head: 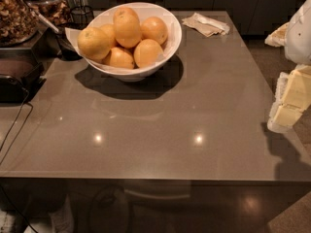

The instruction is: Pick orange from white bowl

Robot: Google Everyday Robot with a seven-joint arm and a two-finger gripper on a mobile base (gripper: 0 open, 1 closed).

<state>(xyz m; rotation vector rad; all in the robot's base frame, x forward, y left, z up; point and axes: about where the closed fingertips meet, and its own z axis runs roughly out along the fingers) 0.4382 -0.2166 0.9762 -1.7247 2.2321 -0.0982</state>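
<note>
Six oranges point(127, 27) fill one white bowl point(141, 71). One crumpled paper point(206, 24) lies on the far surface point(146, 130); one gripper point(291, 98) hangs at right.

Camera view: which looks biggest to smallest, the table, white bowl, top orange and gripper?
Largest first: table, white bowl, top orange. The gripper, at the right edge, is nearer the camera, so I can't rank it.
</note>
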